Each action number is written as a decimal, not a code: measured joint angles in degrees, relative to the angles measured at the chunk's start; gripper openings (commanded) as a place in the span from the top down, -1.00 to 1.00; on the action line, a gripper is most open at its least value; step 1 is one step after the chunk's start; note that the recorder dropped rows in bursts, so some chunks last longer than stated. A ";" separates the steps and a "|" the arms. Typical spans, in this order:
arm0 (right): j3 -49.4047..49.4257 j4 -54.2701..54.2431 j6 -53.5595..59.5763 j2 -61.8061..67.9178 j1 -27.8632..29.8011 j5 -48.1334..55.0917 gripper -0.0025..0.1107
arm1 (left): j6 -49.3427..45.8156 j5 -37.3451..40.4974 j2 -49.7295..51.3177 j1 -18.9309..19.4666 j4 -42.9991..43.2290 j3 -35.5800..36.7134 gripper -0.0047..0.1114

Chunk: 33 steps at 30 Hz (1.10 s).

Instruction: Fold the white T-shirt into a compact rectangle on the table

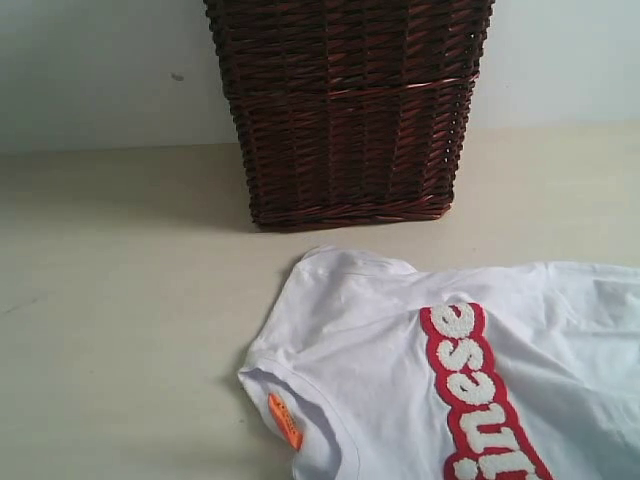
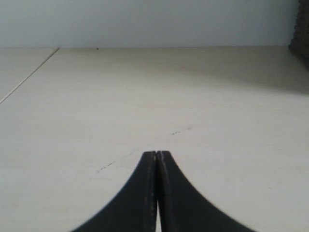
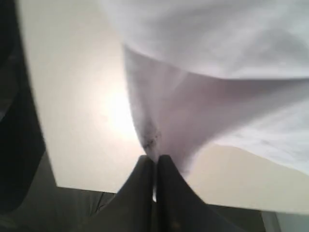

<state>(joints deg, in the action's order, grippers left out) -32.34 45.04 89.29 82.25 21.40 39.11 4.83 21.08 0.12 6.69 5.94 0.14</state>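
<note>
The white T-shirt (image 1: 390, 380) lies spread on the table (image 1: 120, 300) at the lower right of the exterior view, its red-outlined fuzzy letters (image 1: 480, 390) running down the chest and an orange tag (image 1: 285, 420) inside the neck opening. No gripper shows in the exterior view. In the right wrist view my right gripper (image 3: 155, 159) is shut on a pinched fold of the white T-shirt (image 3: 193, 111), and the cloth rises from the tips, lifted off the table (image 3: 82, 96). My left gripper (image 2: 157, 154) is shut with nothing in it, hovering over bare table (image 2: 145, 96).
A dark brown wicker basket (image 1: 350, 110) stands at the back centre, just behind the shirt; its edge (image 2: 301, 29) shows in the left wrist view. The table's front edge (image 3: 96, 188) runs just under my right gripper, dark floor beyond it. A pale wall backs the table.
</note>
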 measured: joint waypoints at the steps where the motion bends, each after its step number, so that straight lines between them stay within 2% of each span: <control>1: 0.00 0.11 -3.23 0.10 0.00 -1.80 0.69 | 0.00 0.00 0.00 0.00 0.00 0.00 0.92; 6: 0.00 0.74 -10.29 0.10 0.00 -4.71 0.10 | 0.00 0.00 0.00 0.00 0.00 0.00 0.92; 8: 0.00 0.85 -11.21 0.10 0.11 -6.37 -0.01 | 0.00 0.00 0.00 0.00 0.00 0.00 0.92; 10: 0.00 0.85 -15.15 -0.03 0.11 -10.10 -0.02 | 0.00 0.00 0.00 0.00 0.00 0.00 0.92; 13: 0.00 0.85 -26.43 -1.86 0.11 -19.82 0.03 | 0.00 0.00 0.00 0.00 0.00 0.00 0.92; 15: 0.00 -0.02 -33.91 -3.27 0.11 -28.34 0.17 | 0.00 0.00 0.00 0.00 0.00 0.00 0.92; 18: 0.00 -1.73 -43.24 -3.54 -1.38 -38.48 0.53 | 0.00 0.00 0.00 0.00 0.00 0.00 0.92; 21: 0.00 -2.31 -54.60 -0.52 -5.24 -40.80 0.91 | 0.00 0.00 0.00 0.00 0.00 0.00 0.92; 22: 0.00 -2.31 -58.18 1.00 -6.83 -40.00 0.96 | 0.00 0.00 0.00 0.00 0.00 0.00 0.92; 26: 0.00 -2.72 -70.83 10.61 -12.63 -36.17 0.96 | 0.00 0.00 0.00 0.00 0.00 0.00 0.92; 33: -0.36 -5.36 -73.84 17.94 -20.86 -37.43 0.96 | 0.00 0.00 0.00 0.00 0.00 0.00 0.92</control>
<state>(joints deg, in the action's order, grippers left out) -32.70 39.68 15.46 100.18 0.53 1.68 4.83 21.08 0.12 6.69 5.94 0.14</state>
